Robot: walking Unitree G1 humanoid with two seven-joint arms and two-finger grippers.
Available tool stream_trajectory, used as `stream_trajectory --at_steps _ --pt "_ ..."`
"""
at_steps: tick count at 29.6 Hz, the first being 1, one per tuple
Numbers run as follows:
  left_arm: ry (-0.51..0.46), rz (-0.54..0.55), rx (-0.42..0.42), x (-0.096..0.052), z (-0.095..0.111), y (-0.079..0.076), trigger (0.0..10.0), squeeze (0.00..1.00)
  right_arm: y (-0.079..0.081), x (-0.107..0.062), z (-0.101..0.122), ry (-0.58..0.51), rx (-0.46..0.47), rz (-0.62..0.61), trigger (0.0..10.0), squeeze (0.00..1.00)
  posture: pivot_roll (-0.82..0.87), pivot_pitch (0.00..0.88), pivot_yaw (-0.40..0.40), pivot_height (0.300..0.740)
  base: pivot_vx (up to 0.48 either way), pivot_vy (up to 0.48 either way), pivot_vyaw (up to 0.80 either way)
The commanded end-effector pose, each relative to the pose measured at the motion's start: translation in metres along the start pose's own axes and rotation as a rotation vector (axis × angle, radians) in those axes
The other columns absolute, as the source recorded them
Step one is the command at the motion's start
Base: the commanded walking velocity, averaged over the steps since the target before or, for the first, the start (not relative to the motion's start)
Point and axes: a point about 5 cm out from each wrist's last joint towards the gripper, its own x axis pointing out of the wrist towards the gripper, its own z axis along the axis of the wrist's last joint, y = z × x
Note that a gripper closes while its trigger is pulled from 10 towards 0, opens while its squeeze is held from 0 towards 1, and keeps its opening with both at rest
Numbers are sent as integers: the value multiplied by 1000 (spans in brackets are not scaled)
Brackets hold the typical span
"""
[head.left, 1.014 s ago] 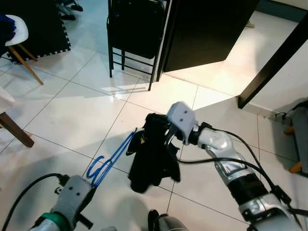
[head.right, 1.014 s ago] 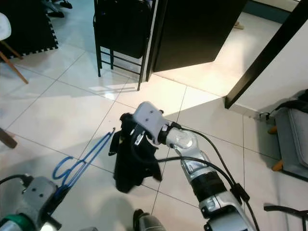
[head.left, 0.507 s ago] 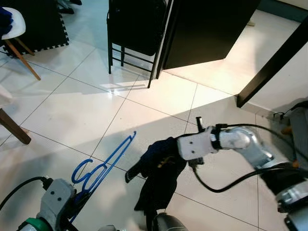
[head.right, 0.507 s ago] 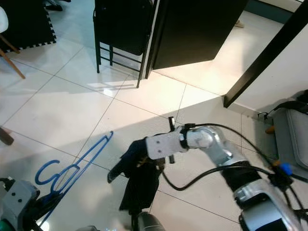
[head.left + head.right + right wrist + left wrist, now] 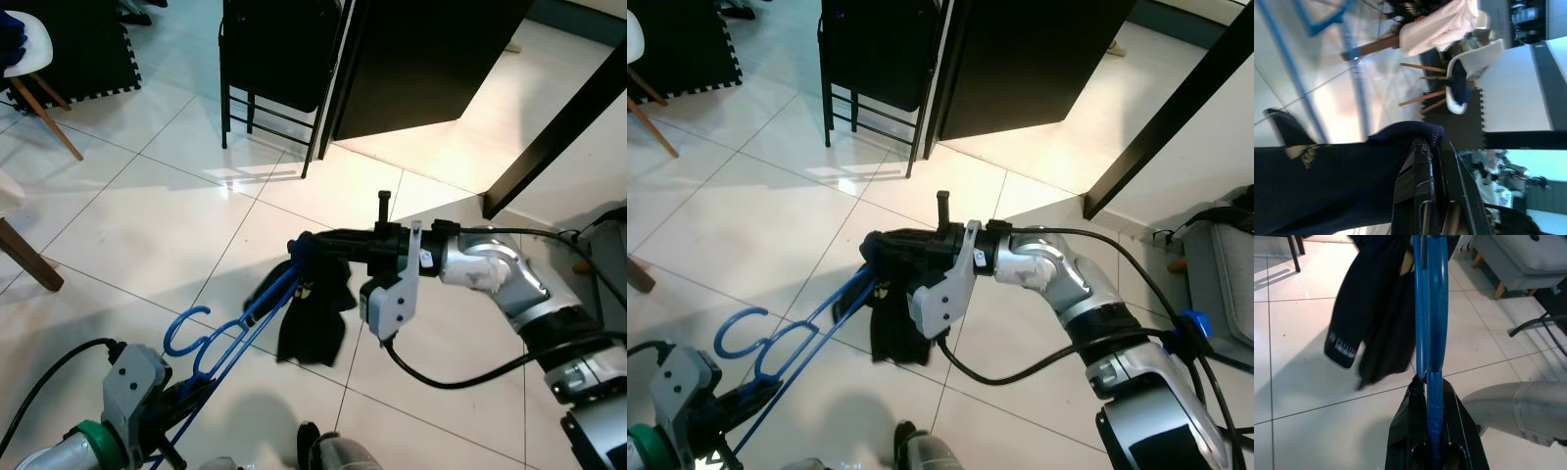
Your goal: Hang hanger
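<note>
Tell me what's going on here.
The robot is putting a dark garment onto a blue hanger. Its left gripper is shut on the hanger's lower end, hook pointing up. Its right gripper pinches the garment's top edge and holds it at the hanger's far end, above the white tiled floor. The rest of the garment hangs loose.

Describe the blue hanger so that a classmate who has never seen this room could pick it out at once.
Start at the white tiled floor before the black folding chair. Above it, the left hand grips a thin blue plastic hanger, whose far end meets the dark garment pinched by the right hand. It is the only bright blue, hooked wire-like frame there.
</note>
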Motion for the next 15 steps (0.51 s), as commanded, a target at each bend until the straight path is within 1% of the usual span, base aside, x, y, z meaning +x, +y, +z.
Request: stream_trajectory --at_steps 1,2,3,4,5,6,7,8,9,10,11,13,14,15 --pt "4 -5 -26 -1 -2 -3 10000 0 8 -1 1 -9 -4 41 10000 0 97 94 -73 740 0 0 0" --pt "10 0 -25 -8 1 -2 10000 0 28 -3 -2 -7 11 126 10000 0 98 96 -77 740 0 0 0" --pt "31 -14 -19 -13 -1 -4 10000 0 36 -6 -7 30 17 168 10000 0 101 97 -79 740 0 0 0" --pt "31 -14 -19 -13 -1 -4 10000 0 36 -6 -7 30 17 168 10000 0 101 97 -79 740 0 0 0" --pt "47 -27 -16 -17 -2 -6 10000 0 42 -8 -11 54 16 193 10000 0 101 97 -79 740 0 0 0" --pt "75 -47 -14 -21 -5 -9 10000 0 43 -10 -16 81 20 188 10000 0 110 100 -83 740 0 0 0" --pt "106 -69 -13 -26 -10 -14 10000 0 42 -11 -21 112 19 177 10000 0 113 102 -82 740 0 0 0" --pt "106 -69 -13 -26 -10 -14 10000 0 42 -11 -21 112 19 177 10000 0 113 102 -82 740 0 0 0" --pt "132 -87 -14 -29 -14 -17 10000 0 41 -11 -25 137 18 164 10000 0 114 103 -83 740 0 0 0" --pt "172 -104 -23 -34 -20 -22 10000 0 35 -12 -30 169 21 129 10000 0 120 103 -84 740 0 0 0" --pt "172 -104 -23 -34 -20 -22 10000 0 35 -12 -30 169 21 129 10000 0 120 103 -84 740 0 0 0" --pt "221 -120 -41 -40 -28 -29 10000 0 28 -12 -36 206 28 84 10000 0 121 105 -81 740 0 0 0" --pt "221 -120 -41 -40 -28 -29 10000 0 28 -12 -36 206 28 84 10000 0 121 105 -81 740 0 0 0" --pt "243 -131 -43 -43 -31 -33 10000 0 26 -12 -38 221 27 71 10000 0 121 105 -80 740 0 0 0"
